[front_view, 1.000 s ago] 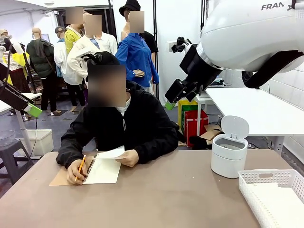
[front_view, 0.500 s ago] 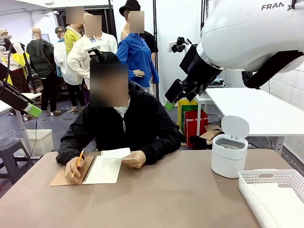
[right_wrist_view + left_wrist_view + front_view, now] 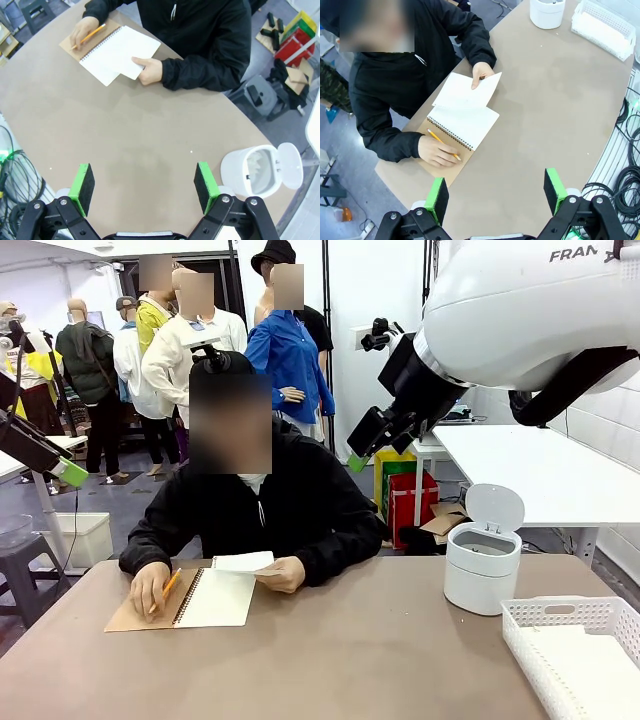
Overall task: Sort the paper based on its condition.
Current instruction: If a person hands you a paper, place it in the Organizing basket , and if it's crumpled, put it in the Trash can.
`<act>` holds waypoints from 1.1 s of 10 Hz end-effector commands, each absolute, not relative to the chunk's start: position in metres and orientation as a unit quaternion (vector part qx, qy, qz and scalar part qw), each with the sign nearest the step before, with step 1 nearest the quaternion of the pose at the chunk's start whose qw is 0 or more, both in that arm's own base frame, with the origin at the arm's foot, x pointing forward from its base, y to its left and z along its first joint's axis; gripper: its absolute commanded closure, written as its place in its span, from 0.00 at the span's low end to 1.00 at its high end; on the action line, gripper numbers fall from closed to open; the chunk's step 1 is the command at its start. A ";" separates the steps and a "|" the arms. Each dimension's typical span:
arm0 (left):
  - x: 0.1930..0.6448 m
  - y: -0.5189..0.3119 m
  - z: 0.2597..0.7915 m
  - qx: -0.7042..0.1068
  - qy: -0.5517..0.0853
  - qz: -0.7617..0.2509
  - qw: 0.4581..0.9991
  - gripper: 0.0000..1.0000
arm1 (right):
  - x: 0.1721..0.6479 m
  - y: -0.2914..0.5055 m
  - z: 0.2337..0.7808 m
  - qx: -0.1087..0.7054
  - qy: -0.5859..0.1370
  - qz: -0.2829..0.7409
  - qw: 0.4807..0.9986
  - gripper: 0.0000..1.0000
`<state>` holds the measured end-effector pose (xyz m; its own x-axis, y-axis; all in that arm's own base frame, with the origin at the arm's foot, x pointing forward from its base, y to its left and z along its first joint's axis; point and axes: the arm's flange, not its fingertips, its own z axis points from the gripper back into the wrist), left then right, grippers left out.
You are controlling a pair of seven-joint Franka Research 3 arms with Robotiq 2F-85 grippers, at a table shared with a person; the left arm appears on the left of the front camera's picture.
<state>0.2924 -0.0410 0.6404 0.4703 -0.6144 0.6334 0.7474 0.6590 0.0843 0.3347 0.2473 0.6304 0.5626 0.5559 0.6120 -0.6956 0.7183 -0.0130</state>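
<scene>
Left gripper [image 3: 496, 194], bottom edge of its wrist view: fingers spread wide, holding nothing. Right gripper [image 3: 144, 181]: likewise wide apart and empty, above the table [image 3: 125, 130]. Paper [image 3: 243, 562], left of centre in the front view: one sheet pinched in the person's hand [image 3: 283, 574] over the open notebook [image 3: 215, 600]. Other hand [image 3: 150, 590] holds a pencil [image 3: 168, 587].

The basket [image 3: 522, 640] is cut off at the picture's edge. The person's hand [image 3: 283, 574] hides one corner of the paper [image 3: 243, 562].
</scene>
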 end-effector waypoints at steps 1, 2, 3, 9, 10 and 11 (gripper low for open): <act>0.293 -0.040 0.640 -0.104 -0.324 -0.398 0.852 0.00 | 0.335 0.247 0.629 0.116 -0.301 0.357 0.877 0.00; 0.293 -0.040 0.640 -0.104 -0.324 -0.398 0.852 0.00 | 0.335 0.247 0.629 0.116 -0.301 0.357 0.877 0.00; 0.293 -0.040 0.640 -0.104 -0.324 -0.398 0.852 0.00 | 0.335 0.247 0.629 0.116 -0.301 0.357 0.877 0.00; 0.293 -0.040 0.640 -0.104 -0.324 -0.398 0.852 0.00 | 0.335 0.247 0.629 0.116 -0.301 0.357 0.877 0.00; 0.293 -0.040 0.640 -0.104 -0.324 -0.398 0.852 0.00 | 0.335 0.247 0.629 0.116 -0.301 0.357 0.877 0.00; 0.293 -0.040 0.640 -0.104 -0.324 -0.398 0.852 0.00 | 0.335 0.247 0.629 0.116 -0.301 0.357 0.877 0.00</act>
